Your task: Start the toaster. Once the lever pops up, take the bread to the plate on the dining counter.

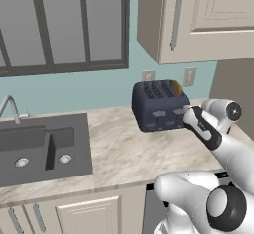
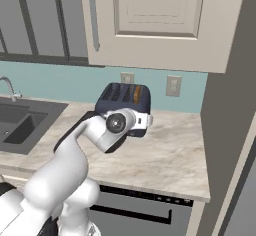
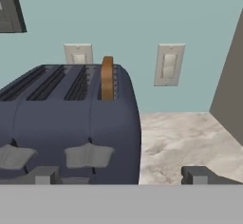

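Tool (image 3: 118, 175) wide open, empty, level with toaster (image 3: 71, 123) face on tabletop (image 1: 124, 148). Bread (image 3: 107, 78) stands in rightmost slot. Step: starting; next, press right lever (image 3: 88, 155) down.

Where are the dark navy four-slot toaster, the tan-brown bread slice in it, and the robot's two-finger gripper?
dark navy four-slot toaster (image 3: 71, 123), hand view, on its front face.
tan-brown bread slice (image 3: 107, 78), hand view, on the edge sticking up from the rightmost slot.
two-finger gripper (image 3: 121, 174), hand view, midway between its fingertips, jaws open.
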Available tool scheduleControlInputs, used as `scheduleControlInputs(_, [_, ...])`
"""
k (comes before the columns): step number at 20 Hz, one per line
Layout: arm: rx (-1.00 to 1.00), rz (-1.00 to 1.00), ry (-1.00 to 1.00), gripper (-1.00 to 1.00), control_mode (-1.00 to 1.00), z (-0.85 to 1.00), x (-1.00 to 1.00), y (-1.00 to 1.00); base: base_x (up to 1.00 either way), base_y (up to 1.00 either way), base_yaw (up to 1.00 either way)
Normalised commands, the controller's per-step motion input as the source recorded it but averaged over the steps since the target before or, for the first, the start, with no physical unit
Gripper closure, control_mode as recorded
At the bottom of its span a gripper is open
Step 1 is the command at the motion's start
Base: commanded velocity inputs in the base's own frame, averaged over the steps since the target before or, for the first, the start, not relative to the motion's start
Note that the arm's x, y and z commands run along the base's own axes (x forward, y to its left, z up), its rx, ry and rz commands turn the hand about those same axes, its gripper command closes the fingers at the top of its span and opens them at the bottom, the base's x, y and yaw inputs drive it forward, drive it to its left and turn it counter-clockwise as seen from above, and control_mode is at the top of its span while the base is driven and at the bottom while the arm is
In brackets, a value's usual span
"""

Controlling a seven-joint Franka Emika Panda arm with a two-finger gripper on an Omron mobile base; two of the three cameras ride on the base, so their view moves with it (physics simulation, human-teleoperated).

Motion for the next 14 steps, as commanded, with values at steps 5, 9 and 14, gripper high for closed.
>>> scheduleControlInputs(5, [0.00, 0.00, 0.00, -1.00, -1.00, -0.05, 0.08, 0.00, 0.00, 0.00, 0.00])
scheduleControlInputs(9, [0.00, 0.00, 0.00, -1.00, -1.00, -0.06, 0.09, 0.00, 0.00, 0.00, 0.00])
scheduleControlInputs(14, [0.00, 0.00, 0.00, -1.00, -1.00, -0.08, 0.07, 0.00, 0.00, 0.00, 0.00])
